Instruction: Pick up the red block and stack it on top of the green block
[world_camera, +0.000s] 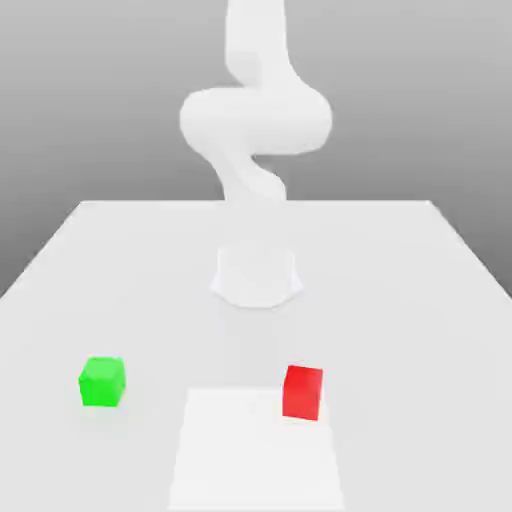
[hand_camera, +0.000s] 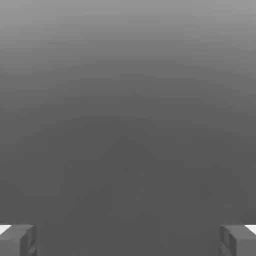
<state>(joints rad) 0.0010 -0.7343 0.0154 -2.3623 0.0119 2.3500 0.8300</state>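
Note:
The red block (world_camera: 302, 392) sits on the white table (world_camera: 400, 280), near the front and a little toward the exterior view's right. The green block (world_camera: 102, 382) rests on the same table at the exterior view's left, about level with the red one and well apart from it. In the hand view my gripper (hand_camera: 128, 240) is open: its two grey fingertips (hand_camera: 17, 240) stand far apart with nothing between them, against plain grey background. Neither block is touched.
The white arm rises from its round base (world_camera: 257, 275) at the table's middle and bends overhead. A paler rectangular patch (world_camera: 258, 450) lies at the table's front, its back right corner under the red block. Bare tabletop separates the two blocks.

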